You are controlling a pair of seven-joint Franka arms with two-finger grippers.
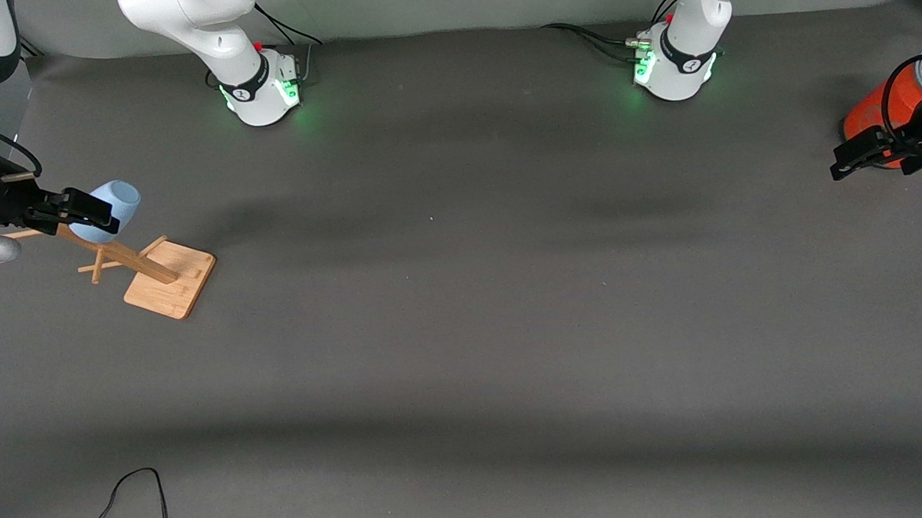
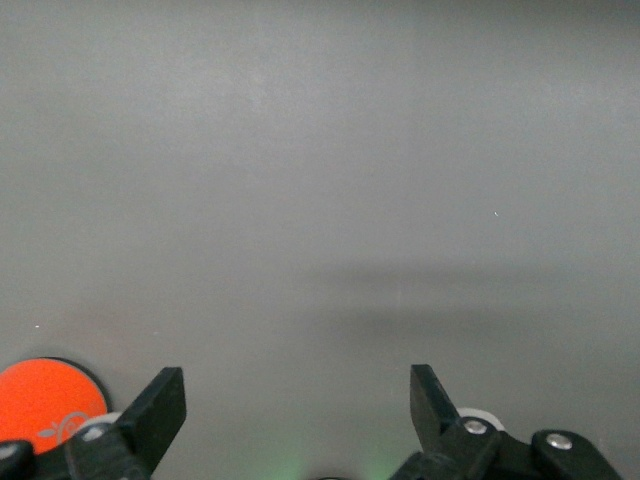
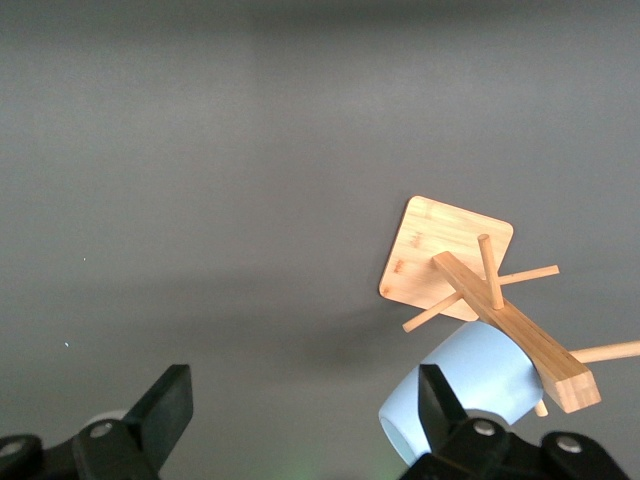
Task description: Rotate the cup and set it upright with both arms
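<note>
At the right arm's end of the table, the right gripper (image 1: 84, 215) is seen up in the air beside the wooden cup stand (image 1: 166, 278), well above its upper pegs. Its fingers are spread apart with nothing between them. The cup (image 1: 114, 208) is hung on one of the stand's pegs, lying on its side rather than upright, its long axis roughly level and its mouth turned toward the stand's post. In the right wrist view the cup (image 3: 470, 385) is found just outside one fingertip (image 3: 437, 395), not in the gap, so the gripper is judged to be offset sideways from it; whether finger and cup touch cannot be told. The coming move is therefore judged to turn on bringing the open gap across the cup's body, square to its axis.

The middle of the grey table (image 1: 463, 305) is left bare.

At the left arm's end, the left gripper (image 1: 868, 156) is held over the orange cylinder (image 1: 881, 110), its fingers likewise apart and empty, and the arm is taken to be waiting. The right arm is much the nearer to the cup.
</note>
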